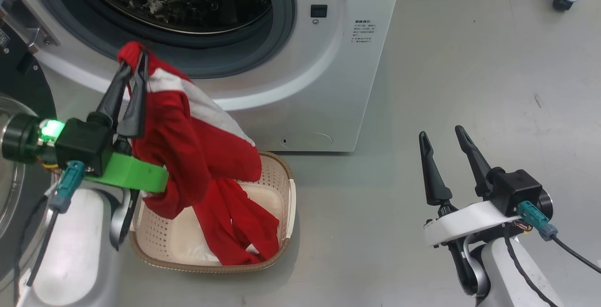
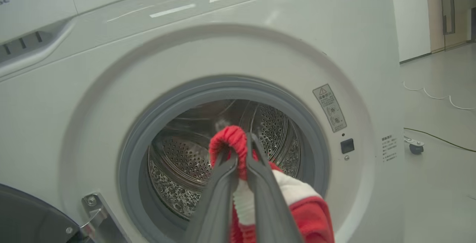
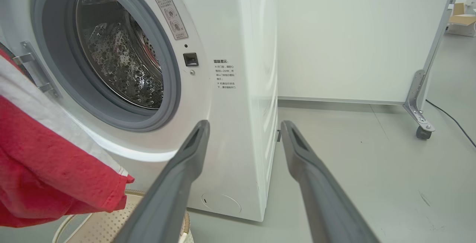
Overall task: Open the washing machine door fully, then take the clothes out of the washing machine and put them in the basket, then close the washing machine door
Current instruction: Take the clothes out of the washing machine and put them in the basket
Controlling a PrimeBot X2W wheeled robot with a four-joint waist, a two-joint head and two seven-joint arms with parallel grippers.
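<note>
Head view gives the basket [image 1: 287,189] as the mark to steer by: it sits on the floor just in front of the washing machine [image 1: 305,100], below its open mouth. Above the basket's far left corner the left gripper [image 1: 135,62] is pinched almost shut on a red fold of the clothes [image 1: 188,147]. The left wrist view shows that fold bunched between the two fingers, with the white band just under them. From the pinch the garment hangs toward the basket's near side, its long axis running steeply downward. Its lower end lies inside the basket and its upper part hides the far left rim. The drop point therefore lies almost straight below the pincer. I judge the coming move to be a short lowering and a release by the left arm, the nearer one. The right gripper [image 1: 441,133] stands wide and empty, well apart to the basket's right. The washing machine door [image 1: 23,86] is swung open to the basket's left
</note>
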